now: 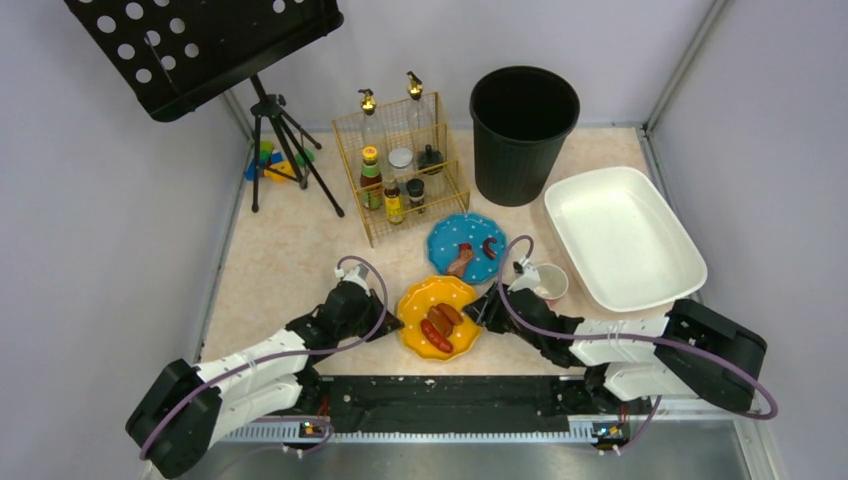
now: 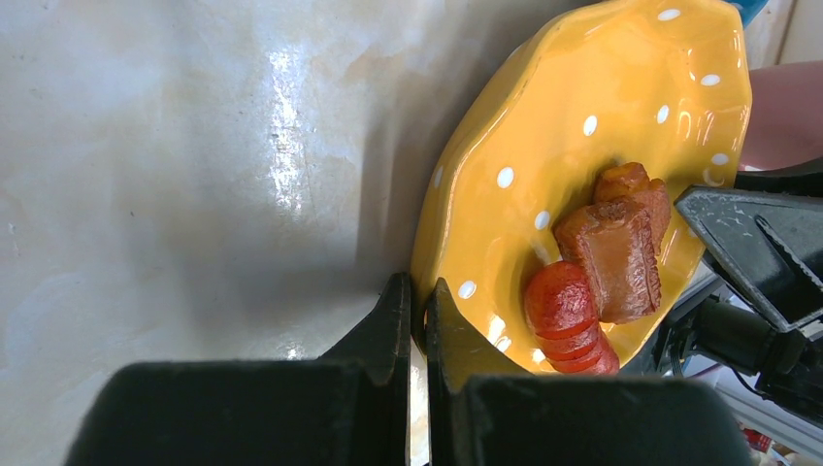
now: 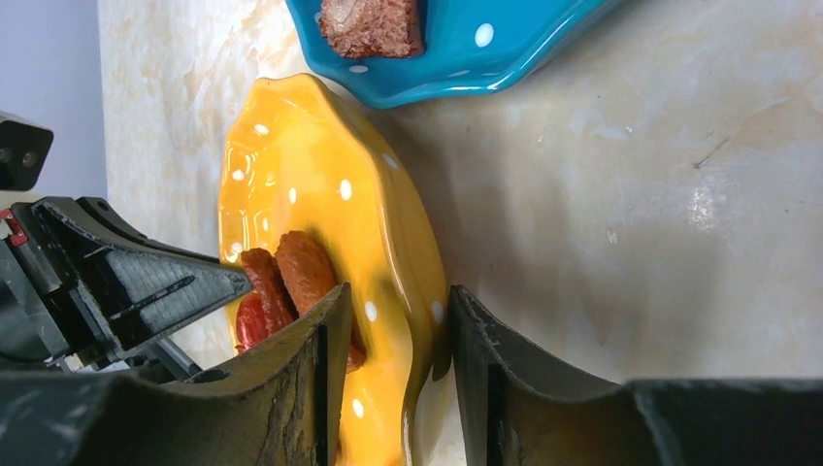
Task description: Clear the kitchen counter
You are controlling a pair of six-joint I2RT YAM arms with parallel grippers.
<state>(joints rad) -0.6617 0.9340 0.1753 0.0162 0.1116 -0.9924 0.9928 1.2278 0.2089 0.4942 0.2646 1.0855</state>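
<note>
A yellow dotted plate (image 1: 423, 299) with sausage pieces (image 1: 440, 328) lies on the beige marbled kitchen counter (image 1: 290, 260) between my grippers. My left gripper (image 1: 393, 322) is shut on its left rim; in the left wrist view the fingertips (image 2: 417, 301) pinch the plate's edge (image 2: 543, 126) beside a sliced sausage (image 2: 563, 301) and a brown meat chunk (image 2: 616, 257). My right gripper (image 1: 482, 310) is open, straddling the opposite rim (image 3: 398, 311), one finger over the plate (image 3: 320, 175), the other under it.
A blue dotted plate (image 1: 447, 240) with food scraps sits just behind, with a cup (image 1: 549, 282) to its right. A white tub (image 1: 622, 238), a black bin (image 1: 524, 130), a wire bottle rack (image 1: 400, 180) and a tripod stand (image 1: 280, 140) stand farther back.
</note>
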